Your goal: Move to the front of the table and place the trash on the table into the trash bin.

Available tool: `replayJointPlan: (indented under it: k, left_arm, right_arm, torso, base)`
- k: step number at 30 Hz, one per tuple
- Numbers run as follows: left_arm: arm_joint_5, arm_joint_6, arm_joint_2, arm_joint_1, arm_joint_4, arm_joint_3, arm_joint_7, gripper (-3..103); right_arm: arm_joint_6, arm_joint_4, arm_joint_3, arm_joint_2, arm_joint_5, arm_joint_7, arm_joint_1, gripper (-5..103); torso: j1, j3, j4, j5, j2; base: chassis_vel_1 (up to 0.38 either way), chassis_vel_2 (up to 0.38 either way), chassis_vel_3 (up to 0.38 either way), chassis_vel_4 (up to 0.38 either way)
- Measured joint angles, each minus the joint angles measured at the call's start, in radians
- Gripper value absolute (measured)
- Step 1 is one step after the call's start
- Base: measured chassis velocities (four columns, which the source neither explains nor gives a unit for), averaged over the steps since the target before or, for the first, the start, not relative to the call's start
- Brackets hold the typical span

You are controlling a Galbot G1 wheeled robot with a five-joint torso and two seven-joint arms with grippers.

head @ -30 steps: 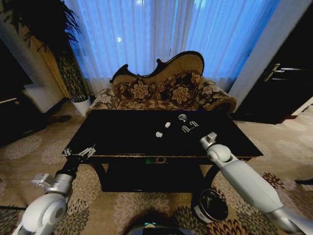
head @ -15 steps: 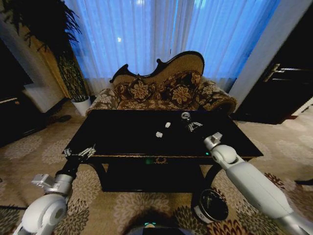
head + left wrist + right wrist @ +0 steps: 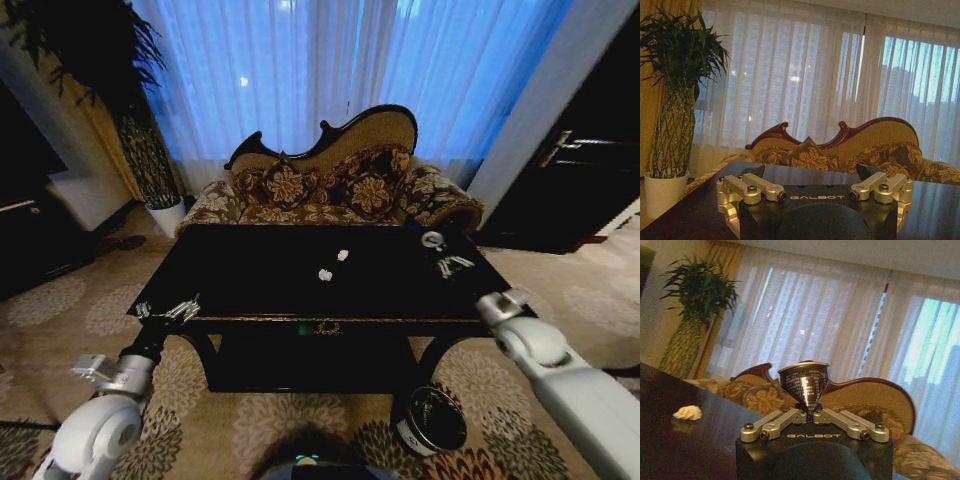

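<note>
The robot is standing at the front of a glossy black counter (image 3: 250, 280) with gold trim, facing a patterned sofa (image 3: 330, 185) and a curtained window. The right gripper (image 3: 447, 262) is hanging over the counter's right end, its jaws clenched on a small dark can (image 3: 433, 240) with a shiny rim. In the right wrist view the can (image 3: 805, 382) is sitting upright and tapering down into the closed jaws. It looks rigid and light, probably thin metal, smooth enough to slip, and the hold is low on its narrow base, so it could tip if swung quickly.

Two white crumpled paper bits are lying near the middle of the counter, one (image 3: 325, 274) nearer the robot and one (image 3: 343, 255) just behind it. They look soft and almost weightless and would best be pinched across the bulk of the crumple. One paper bit (image 3: 688, 413) is also showing in the right wrist view.

The trash bin (image 3: 432, 420), black with a shiny rim, is standing on the carpet below the counter's right front corner.

The left gripper (image 3: 170, 311) is parked at the counter's left front edge, its jaws released and spread wide.

Compared with a second ago, the right arm has swung from mid-counter out to the right, carrying the can away from the papers; the left arm has barely moved
</note>
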Motion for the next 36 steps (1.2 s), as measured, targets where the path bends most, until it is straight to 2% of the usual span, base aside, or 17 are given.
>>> replayJointPlan:
  k: [3, 8, 16, 21, 26, 36]
  left_arm:
    - [-0.001, -0.001, -0.001, 0.001, 0.000, -0.002, 0.001, 100]
    - [-0.008, -0.003, 0.000, 0.006, 0.000, -0.013, 0.003, 100]
    - [-0.020, -0.009, 0.001, 0.003, 0.011, -0.023, 0.009, 100]
    - [-0.031, -0.010, 0.006, -0.004, 0.026, -0.029, 0.012, 100]
    - [-0.039, -0.013, 0.011, -0.020, 0.043, -0.030, 0.013, 100]
    - [-0.057, -0.021, 0.018, -0.030, 0.074, -0.041, 0.021, 100]
  right_arm:
    - [0.012, 0.038, 0.094, 0.021, 0.008, -0.019, -0.093, 1]
    - [0.026, 0.073, 0.150, 0.052, 0.027, -0.032, -0.182, 1]
    - [0.118, 0.141, 0.259, 0.162, 0.000, -0.060, -0.402, 1]
    - [0.149, 0.197, 0.308, 0.226, -0.014, -0.059, -0.478, 1]
    - [0.177, 0.229, 0.350, 0.259, -0.018, -0.057, -0.539, 1]
    - [0.231, 0.175, 0.351, 0.304, -0.038, -0.059, -0.561, 1]
  torso:
    - [0.000, 0.000, 0.0002, -0.0005, 0.000]
    - [0.000, 0.000, 0.0002, 0.0001, 0.000]
    - [0.000, 0.000, 0.0002, -0.0002, 0.000]
    - [0.000, 0.000, 0.0000, -0.0001, 0.000]
    - [0.000, 0.000, 0.0000, -0.0004, 0.000]
    - [0.000, 0.000, 0.0002, -0.0001, 0.000]
  base:
    - [0.000, 0.000, 0.000, 0.000]
    - [0.000, 0.000, 0.000, 0.000]
    - [0.000, 0.000, 0.000, 0.000]
    - [0.000, 0.000, 0.000, 0.000]
    - [0.000, 0.000, 0.000, 0.000]
    - [0.000, 0.000, 0.000, 0.000]
